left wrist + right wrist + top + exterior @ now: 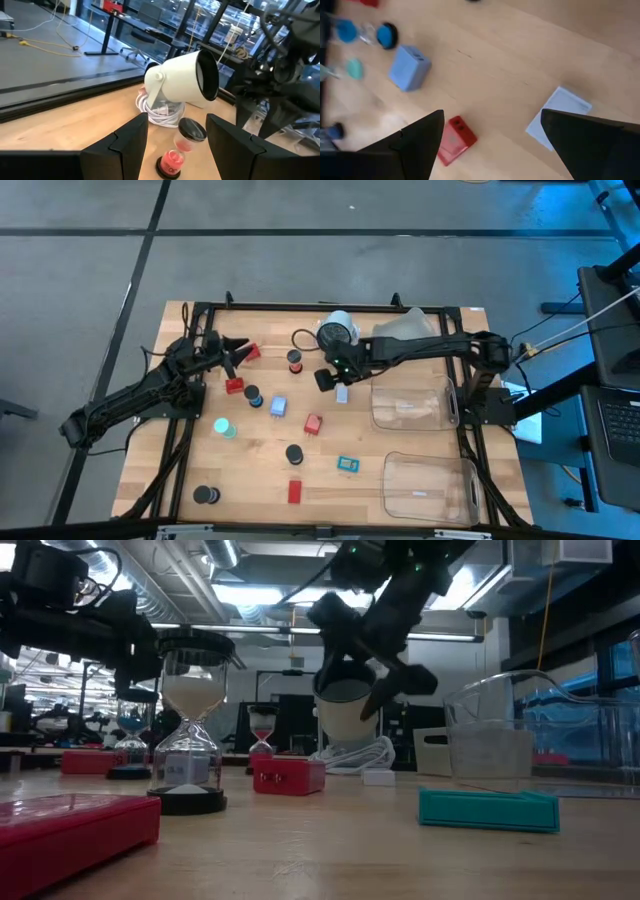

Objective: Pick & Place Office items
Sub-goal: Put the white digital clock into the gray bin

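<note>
Small office items lie scattered on the wooden table [400,455]: red blocks [313,423], black-capped sand timers [253,395], a blue cube [278,406], a teal round piece [225,426] and a teal rectangle [348,464]. My right gripper [330,378] hangs open above the table, right over a pale blue flat rectangle [557,117] that lies flat on the wood. My left gripper [238,350] is open near the far left, beside a red block [249,352]. It faces a red sand timer [175,150] that stands upright.
A white-and-dark bowl-like camera [337,330] with a coiled white cable [157,107] sits at the far middle. Two clear bins [410,405] [425,485] stand on the right side, and a third [405,325] is tilted at the far edge. A red block [294,491] and a black disc [205,495] lie near the front edge.
</note>
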Motion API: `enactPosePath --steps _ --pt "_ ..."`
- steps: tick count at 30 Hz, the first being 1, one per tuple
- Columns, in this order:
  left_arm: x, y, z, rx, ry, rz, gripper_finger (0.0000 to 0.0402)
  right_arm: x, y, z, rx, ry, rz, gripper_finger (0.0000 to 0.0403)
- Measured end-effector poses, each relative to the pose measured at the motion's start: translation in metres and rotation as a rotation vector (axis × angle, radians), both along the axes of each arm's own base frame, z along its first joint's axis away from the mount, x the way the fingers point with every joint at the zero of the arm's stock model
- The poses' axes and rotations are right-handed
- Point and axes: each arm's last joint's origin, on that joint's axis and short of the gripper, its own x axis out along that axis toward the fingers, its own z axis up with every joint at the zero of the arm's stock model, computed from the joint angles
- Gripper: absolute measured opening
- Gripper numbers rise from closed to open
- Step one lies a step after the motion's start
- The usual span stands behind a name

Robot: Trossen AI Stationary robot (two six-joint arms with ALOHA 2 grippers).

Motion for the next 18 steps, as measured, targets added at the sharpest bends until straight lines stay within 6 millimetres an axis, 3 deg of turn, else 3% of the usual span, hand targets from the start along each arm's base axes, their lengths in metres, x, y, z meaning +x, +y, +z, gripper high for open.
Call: enactPosePath --steps 8,15,18 --pt "0.0 0.0 0.0 0.025 0.013 -0.009 0.0196 0.001 0.008 -0.008 -0.247 0.034 0.325 0.0336" --pt "0.0 0.0 -0.001 0.055 0.042 -0.01 0.0196 0.001 0.031 -0.007 -0.538 0.035 0.862 0.0336" --pt "0.0 0.0 -0.001 0.055 0.044 0.007 0.0196 0.002 0.041 -0.007 -0.579 0.036 0.912 0.0336"
